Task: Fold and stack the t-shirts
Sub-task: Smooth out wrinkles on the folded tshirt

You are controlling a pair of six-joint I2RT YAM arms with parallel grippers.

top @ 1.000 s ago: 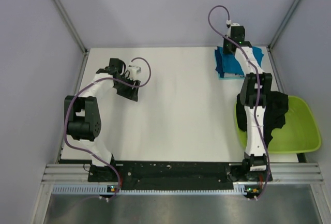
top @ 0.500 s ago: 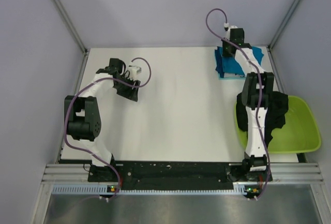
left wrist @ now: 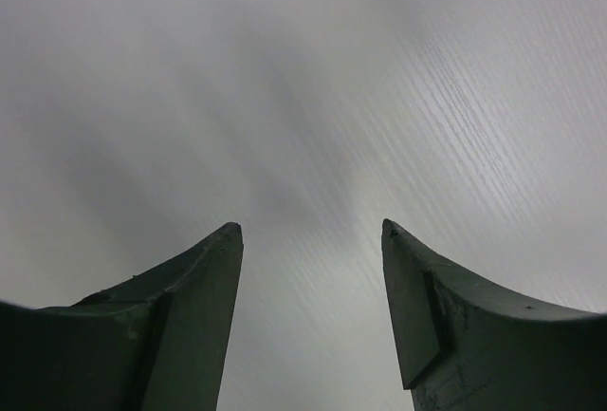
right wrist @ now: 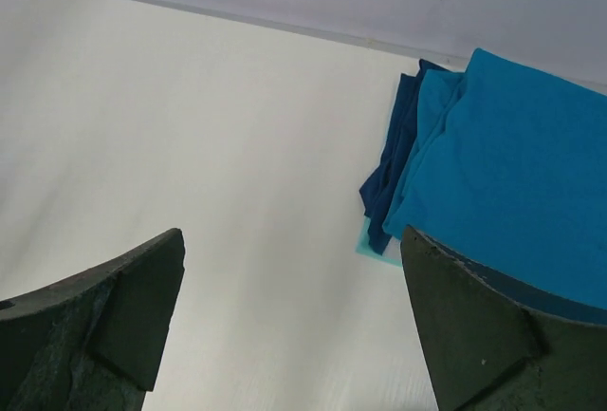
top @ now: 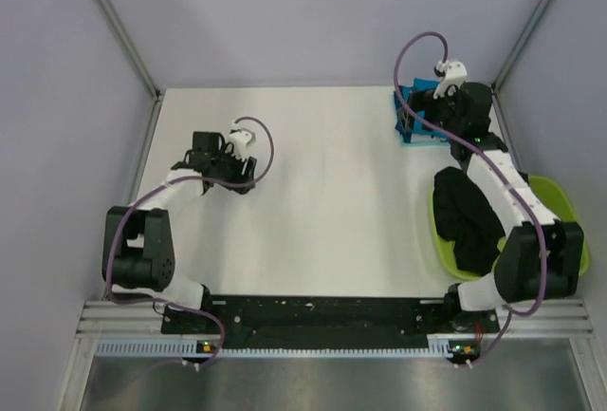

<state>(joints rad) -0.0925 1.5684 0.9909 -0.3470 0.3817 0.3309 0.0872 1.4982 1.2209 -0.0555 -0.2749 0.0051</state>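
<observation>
Both jaws apart, empty: left gripper (left wrist: pixel 311 231), right gripper (right wrist: pixel 292 235). Black shirt (top: pixel 467 216) in basin (top: pixel 444 252), frame right, looks limp and light; I'd pinch a bunched edge.

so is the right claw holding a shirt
No, the right claw is open and empty, and the teal shirt lies flat outside its grip.

A white worktop (top: pixel 332 212) with a fine linear grain fills the middle, evenly lit, with only soft shadows. Plain lavender-grey walls rise from its far edge (top: pixel 322 12), left edge (top: pixel 57 145) and right edge (top: pixel 580 79). A slanted metal post climbs from the far left corner (top: pixel 114 22) and another from the far right corner (top: pixel 532 22). Along the near edge runs a ribbed aluminium rail (top: pixel 313 321), and beyond it lies a brushed metal sheet (top: pixel 313 382).
</observation>
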